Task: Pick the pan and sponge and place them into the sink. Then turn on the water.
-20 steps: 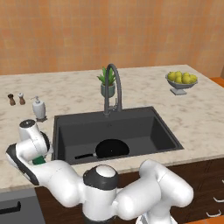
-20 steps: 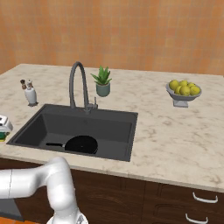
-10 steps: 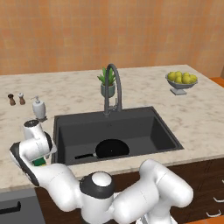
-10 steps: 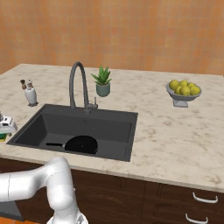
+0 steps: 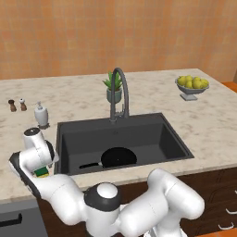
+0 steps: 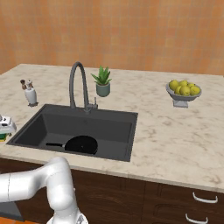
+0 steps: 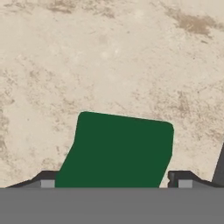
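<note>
The green sponge [image 7: 118,148] lies on the beige worktop just left of the sink [image 5: 162,134], with its yellow layer showing in the left base view [image 5: 41,173]. My gripper [image 7: 116,181] is down over it, one fingertip at each side of the sponge, jaws wide and not closed on it. The white hand [image 5: 37,152] stands at the sink's left rim and shows at the left edge of the right base view [image 6: 5,126]. The black pan [image 5: 118,157] lies in the sink's basin, handle pointing left. The gooseneck faucet [image 5: 121,88] arches over the sink; no stream falls from it.
A white soap dispenser [image 5: 41,115] and two small shakers [image 5: 16,105] stand on the counter behind the hand. A potted plant [image 5: 114,88] sits behind the faucet. A bowl of lemons [image 5: 192,86] is at the far right. The counter's front edge runs close by the sponge.
The hand has come down a little onto the sponge. The jaws are still open, with a gap between the right fingertip and the sponge. The pan has not moved.
</note>
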